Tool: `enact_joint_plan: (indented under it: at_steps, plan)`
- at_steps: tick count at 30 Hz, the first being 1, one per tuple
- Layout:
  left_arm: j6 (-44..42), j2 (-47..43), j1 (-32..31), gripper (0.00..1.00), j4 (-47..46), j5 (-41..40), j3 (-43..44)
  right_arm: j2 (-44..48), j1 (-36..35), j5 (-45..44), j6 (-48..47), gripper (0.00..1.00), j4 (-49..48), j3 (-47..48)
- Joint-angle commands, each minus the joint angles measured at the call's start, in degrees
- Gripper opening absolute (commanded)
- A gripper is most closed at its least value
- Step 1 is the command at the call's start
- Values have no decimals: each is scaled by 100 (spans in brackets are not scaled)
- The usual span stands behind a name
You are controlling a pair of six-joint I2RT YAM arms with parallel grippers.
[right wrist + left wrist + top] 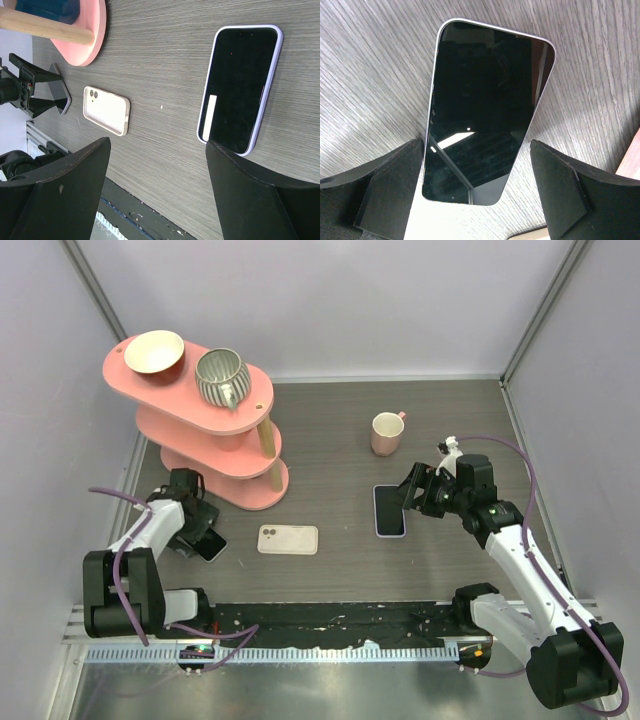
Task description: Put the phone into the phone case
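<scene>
A bare phone (485, 115) with a black screen lies face up on the grey wood table; it also shows in the top view (212, 545) at the left. My left gripper (477, 190) is open, one finger on each side of the phone's near end; in the top view the left gripper (203, 535) is right over it. A cream phone case (288, 539) lies flat, open side up, just right of the phone; it also shows in the right wrist view (106, 110). My right gripper (157, 185) is open and empty, hovering near a second phone in a purple case (240, 82).
The purple-cased phone (389, 510) lies right of centre, by my right gripper (412, 495). A pink tiered shelf (170, 375) with a bowl (154, 351) and a striped pot (221, 377) stands back left. A pink mug (387, 433) stands behind the purple phone.
</scene>
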State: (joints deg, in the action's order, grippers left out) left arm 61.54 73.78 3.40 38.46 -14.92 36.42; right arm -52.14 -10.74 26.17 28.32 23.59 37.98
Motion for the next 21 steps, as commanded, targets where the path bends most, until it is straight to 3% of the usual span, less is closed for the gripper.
enact_joint_plan:
  at_steps: [1, 7, 13, 21]
  plan:
    - [341, 128, 29, 92, -111, 191, -285, 142, 11, 72, 25, 83, -189, 219]
    - [903, -513, 29, 88, 503, 226, -382, 178, 11, 98, 148, 82, -294, 52]
    - [1229, -1583, -93, 97, 426, 639, -707, 143, 2, 107, 157, 83, -347, 43]
    - [1220, -2114, -155, 100, 777, -309, -602, 152, 2, 151, 183, 82, -364, -45]
